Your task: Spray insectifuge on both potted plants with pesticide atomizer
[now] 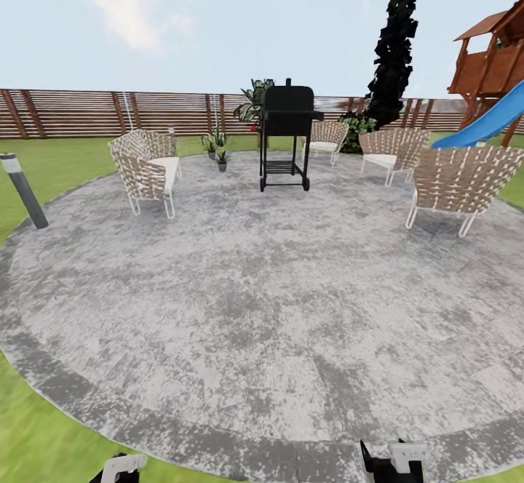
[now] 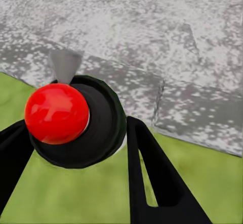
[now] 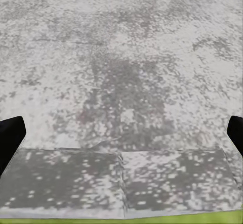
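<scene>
In the left wrist view the pesticide atomizer [image 2: 55, 113] shows its round red top, a dark collar and a grey nozzle. It sits between the black fingers of my left gripper [image 2: 81, 158], which is shut on it over the patio's edge. My right gripper [image 3: 121, 135] is open above the stone, with nothing between its fingers. Both potted plants [image 1: 211, 142] [image 1: 222, 158] stand far off at the patio's back, between a wicker chair [image 1: 149, 166] and the grill [image 1: 286, 134]. The tops of both grippers [image 1: 120, 468] [image 1: 393, 461] peek in at the head view's lower edge.
The round grey stone patio [image 1: 262, 308] stretches ahead, with lawn [image 1: 29, 439] around it. Several wicker chairs [image 1: 458, 181] ring its far side. A grey bollard lamp [image 1: 23, 190] leans at the left. A slat fence [image 1: 87, 113], a dark tree [image 1: 393, 46] and a blue slide [image 1: 487, 121] stand behind.
</scene>
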